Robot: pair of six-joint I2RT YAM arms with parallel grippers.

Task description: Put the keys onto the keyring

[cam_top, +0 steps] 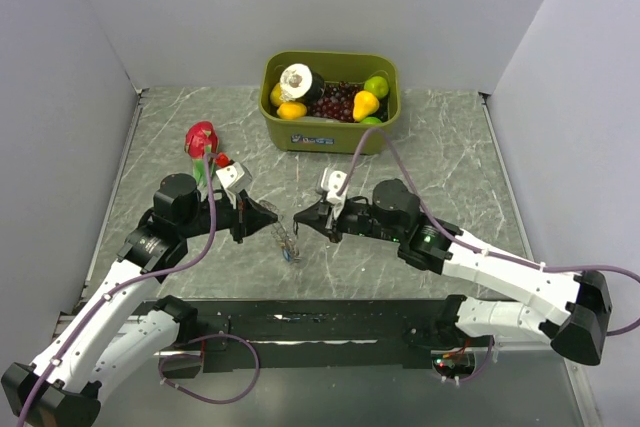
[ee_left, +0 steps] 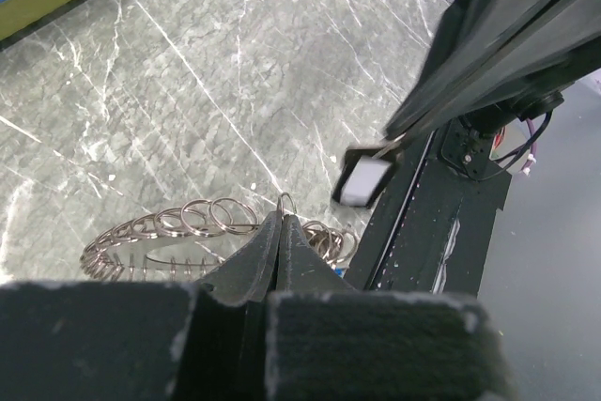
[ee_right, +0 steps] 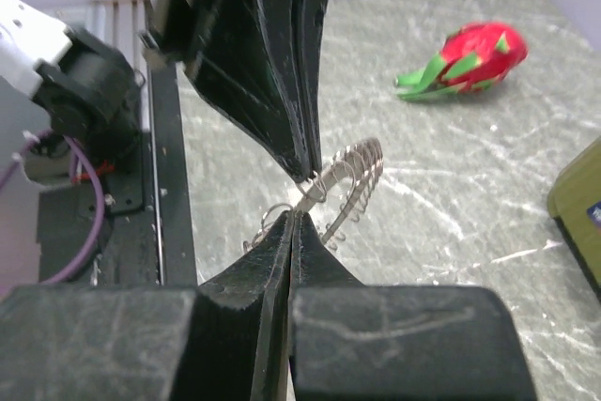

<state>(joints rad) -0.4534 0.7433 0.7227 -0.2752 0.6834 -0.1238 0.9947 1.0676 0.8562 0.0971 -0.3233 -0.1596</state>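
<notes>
The keyring (cam_top: 289, 244), a grey ring of coiled small loops, hangs between my two gripper tips well above the table. My left gripper (cam_top: 277, 217) is shut on one small loop of it; in the left wrist view (ee_left: 283, 218) the loop sticks up from the jaws and the coil (ee_left: 169, 225) curves to the left. My right gripper (cam_top: 298, 219) faces it tip to tip. In the left wrist view it is shut on a small black piece with a pale face. A small blue key head shows at the coil's lower end. No other keys show.
A red dragon fruit (cam_top: 200, 137) lies at the back left, also in the right wrist view (ee_right: 465, 58). An olive bin (cam_top: 330, 137) of fruit stands at the back centre. A black rail (cam_top: 320, 322) runs along the near table edge. Grey walls enclose the table.
</notes>
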